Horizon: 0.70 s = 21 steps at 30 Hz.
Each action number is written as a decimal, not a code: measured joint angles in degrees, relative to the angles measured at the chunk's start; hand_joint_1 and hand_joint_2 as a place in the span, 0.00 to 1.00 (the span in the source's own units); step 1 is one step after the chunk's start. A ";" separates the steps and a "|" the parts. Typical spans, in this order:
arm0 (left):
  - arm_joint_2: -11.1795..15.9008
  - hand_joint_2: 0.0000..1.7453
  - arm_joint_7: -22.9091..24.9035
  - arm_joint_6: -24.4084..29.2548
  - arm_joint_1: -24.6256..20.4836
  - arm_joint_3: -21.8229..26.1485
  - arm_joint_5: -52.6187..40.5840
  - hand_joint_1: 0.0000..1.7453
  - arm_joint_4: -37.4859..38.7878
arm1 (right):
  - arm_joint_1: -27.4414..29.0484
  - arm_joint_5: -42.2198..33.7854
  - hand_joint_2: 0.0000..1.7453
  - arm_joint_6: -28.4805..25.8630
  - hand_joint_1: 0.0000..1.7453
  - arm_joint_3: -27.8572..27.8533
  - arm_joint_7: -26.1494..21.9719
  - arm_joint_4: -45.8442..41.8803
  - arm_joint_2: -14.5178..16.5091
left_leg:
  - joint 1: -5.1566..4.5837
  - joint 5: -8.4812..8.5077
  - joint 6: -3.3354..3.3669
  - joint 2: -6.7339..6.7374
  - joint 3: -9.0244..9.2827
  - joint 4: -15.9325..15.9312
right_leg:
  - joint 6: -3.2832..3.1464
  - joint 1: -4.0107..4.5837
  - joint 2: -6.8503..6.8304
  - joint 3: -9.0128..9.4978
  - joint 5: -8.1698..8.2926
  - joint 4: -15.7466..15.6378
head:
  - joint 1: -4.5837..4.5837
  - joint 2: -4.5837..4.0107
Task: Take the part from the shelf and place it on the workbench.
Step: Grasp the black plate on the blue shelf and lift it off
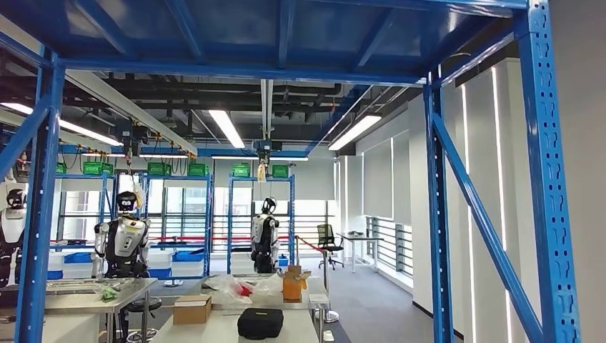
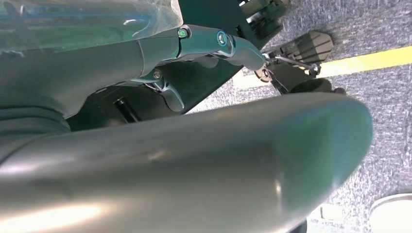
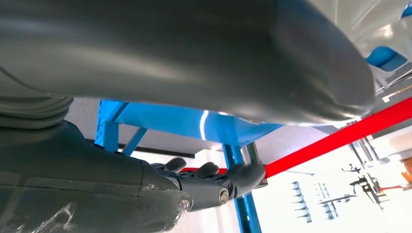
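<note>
A: No part can be made out; the blue shelf (image 1: pixel 549 214) frame is seen close ahead.
B: Right robot hand (image 3: pixel 214 182) curled, nothing held; left robot hand (image 2: pixel 194 58) open, nothing held.

Robotics lab or workshop hall. Blue steel racking (image 1: pixel 437 214), exposed ceiling ducts with strip lights (image 1: pixel 226 128), green bins (image 1: pixel 159 168) on far shelves. Humanoid robots (image 1: pixel 123 239) stand by cluttered workbenches (image 1: pixel 93 293).

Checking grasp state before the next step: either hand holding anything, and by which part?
Cannot be told. The left hand has fingers extended over the grey floor; the right hand has fingers curled near a metal piece by the blue shelf post, contact unclear.
</note>
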 joint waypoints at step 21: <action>-0.15 0.00 -0.17 0.10 0.03 0.11 0.13 0.00 0.00 | 0.58 -0.04 0.00 -0.16 0.00 -0.13 0.00 -0.02 0.27 | 0.25 3.92 2.58 -0.07 -1.20 -1.98 | 2.59 -0.11 0.01 -6.43 -7.05 15.54 | -0.21 -0.01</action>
